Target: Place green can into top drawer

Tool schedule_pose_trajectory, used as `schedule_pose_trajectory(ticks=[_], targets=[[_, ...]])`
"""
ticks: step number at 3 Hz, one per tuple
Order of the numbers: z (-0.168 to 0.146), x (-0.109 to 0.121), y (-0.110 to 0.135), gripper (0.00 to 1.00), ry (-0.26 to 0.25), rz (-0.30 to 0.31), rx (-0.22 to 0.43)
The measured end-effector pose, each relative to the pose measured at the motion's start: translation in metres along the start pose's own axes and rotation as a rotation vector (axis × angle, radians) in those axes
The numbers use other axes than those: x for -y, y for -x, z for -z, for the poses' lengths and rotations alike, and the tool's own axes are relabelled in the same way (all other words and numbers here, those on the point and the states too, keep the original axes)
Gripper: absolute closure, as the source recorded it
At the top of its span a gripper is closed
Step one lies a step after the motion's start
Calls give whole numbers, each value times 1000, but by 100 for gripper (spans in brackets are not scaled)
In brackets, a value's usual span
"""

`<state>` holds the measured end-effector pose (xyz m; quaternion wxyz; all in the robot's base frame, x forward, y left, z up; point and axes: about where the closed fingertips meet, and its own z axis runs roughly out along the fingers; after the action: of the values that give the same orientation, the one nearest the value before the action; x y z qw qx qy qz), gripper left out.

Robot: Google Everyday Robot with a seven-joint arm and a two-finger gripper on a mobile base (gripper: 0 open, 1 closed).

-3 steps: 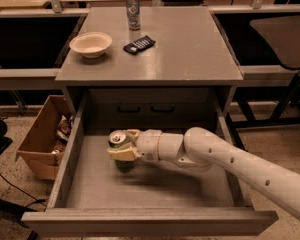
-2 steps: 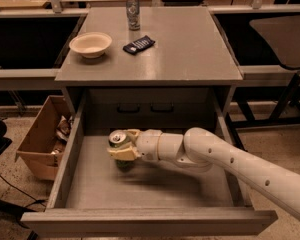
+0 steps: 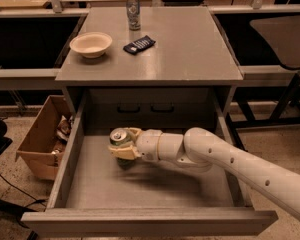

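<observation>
My gripper is opening round the green can inside the open drawer. My fingers hide most of the can's body, so only its silver top and bits of green show. I cannot tell whether it touches the floor. My arm is cut off at the right. On the cabinet are one bowl, one silver can and one dark packet.

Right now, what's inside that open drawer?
Inside the top drawer is the green can, with the robot's tool opening round it. The arm covers the floor beneath it, so that patch can't be checked.
</observation>
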<state>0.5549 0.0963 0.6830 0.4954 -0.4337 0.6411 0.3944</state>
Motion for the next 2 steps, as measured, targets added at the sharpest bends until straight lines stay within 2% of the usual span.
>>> schedule_pose_trajectory(ticks=[1,2], targets=[[0,0,0,6,0,0,0],[0,0,0,0,0,0,0]])
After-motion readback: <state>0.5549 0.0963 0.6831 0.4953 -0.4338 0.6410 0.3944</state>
